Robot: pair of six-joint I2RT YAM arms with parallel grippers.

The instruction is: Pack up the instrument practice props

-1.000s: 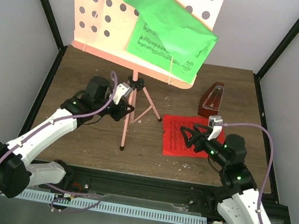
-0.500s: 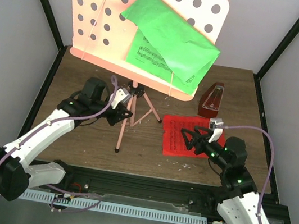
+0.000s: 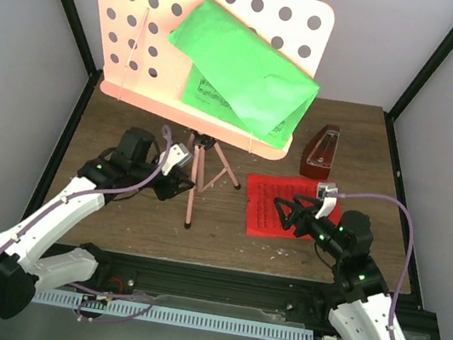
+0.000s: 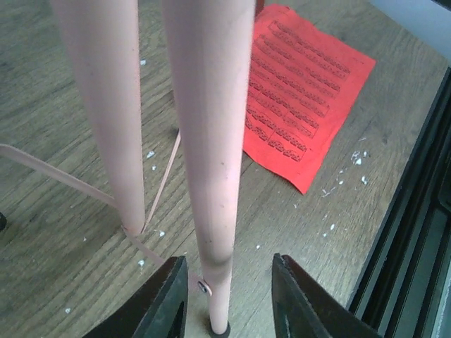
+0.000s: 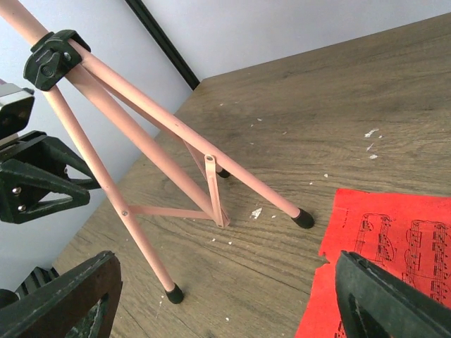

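Observation:
The pink music stand (image 3: 202, 54) stands on its tripod at the back of the table, with a green music sheet (image 3: 242, 69) lying folded on its hole-dotted desk. My left gripper (image 3: 185, 182) is open around the stand's front leg (image 4: 211, 141), with a gap on both sides. A red music sheet (image 3: 284, 205) lies flat on the table right of the tripod. My right gripper (image 3: 289, 211) hovers open over the red sheet's left edge (image 5: 394, 246), holding nothing. The reddish-brown metronome (image 3: 320, 148) stands behind the red sheet.
All three black-capped tripod feet (image 5: 173, 292) rest on the wooden table (image 3: 116, 213). Black frame posts and white walls close in both sides. A black rail (image 3: 217, 285) runs along the near edge. Small white crumbs are scattered on the wood.
My left gripper's jaws have opened off the tripod leg. The stand's desk has swung left and its front leg has shifted slightly. The right arm has barely moved.

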